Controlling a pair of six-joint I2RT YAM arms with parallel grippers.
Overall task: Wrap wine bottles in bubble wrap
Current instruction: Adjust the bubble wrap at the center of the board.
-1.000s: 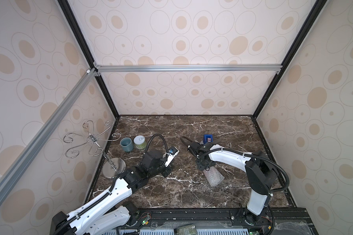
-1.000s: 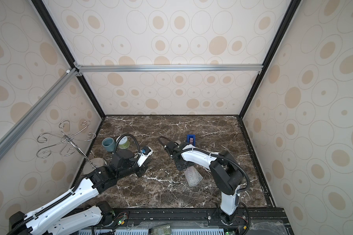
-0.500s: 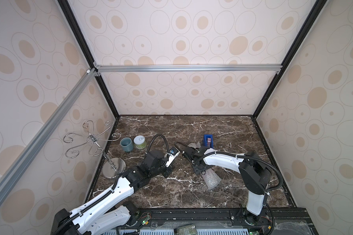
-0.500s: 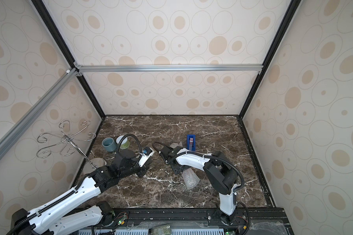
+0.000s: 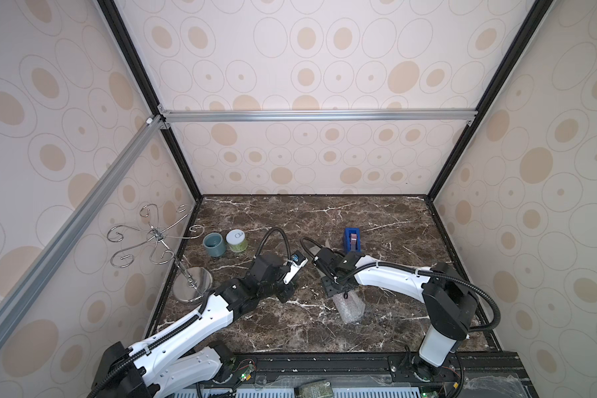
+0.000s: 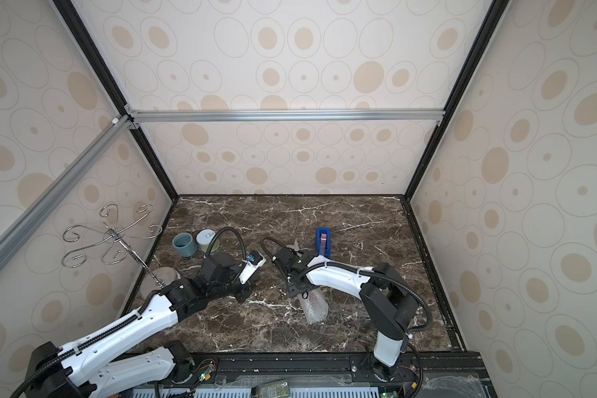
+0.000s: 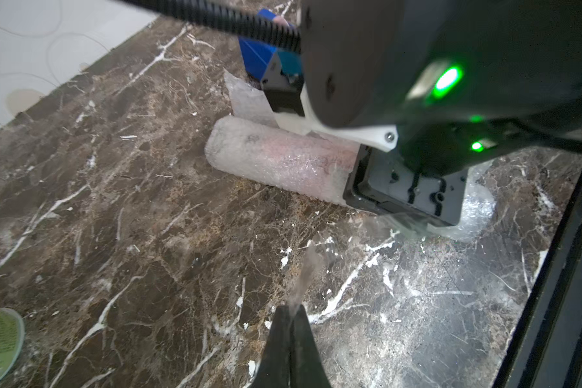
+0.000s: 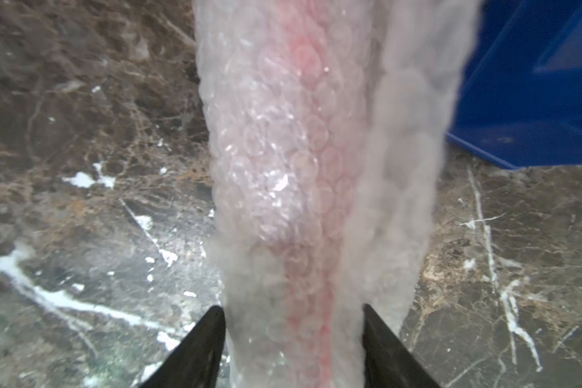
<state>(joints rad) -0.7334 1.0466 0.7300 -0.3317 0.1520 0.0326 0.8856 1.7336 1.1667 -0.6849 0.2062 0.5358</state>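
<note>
The wine bottle (image 8: 311, 100) lies on the marble floor, rolled up inside the bubble wrap (image 5: 350, 306) (image 6: 312, 308). Only its pink-red liquid shows through the film (image 7: 303, 151). My right gripper (image 8: 291, 309) (image 5: 340, 293) is over the roll's middle. Its two fingers press against either side of the bubble wrap (image 8: 299, 168). My left gripper (image 7: 291, 307) (image 5: 285, 293) is shut a short way left of the roll. It pinches a thin strip of clear tape (image 7: 308, 265) that stretches toward the roll. The bottle's neck and cap are hidden.
A blue tape dispenser (image 5: 352, 239) (image 8: 535, 84) stands just behind the roll. At the back left are a teal cup (image 5: 214, 244) and a green-and-white jar (image 5: 236, 240). A chrome hook stand (image 5: 156, 237) rises from its round base (image 5: 192, 284) by the left wall.
My right gripper has moved a little left and toward the front, staying low over the wrapped roll. The left gripper has sunk a little.
</note>
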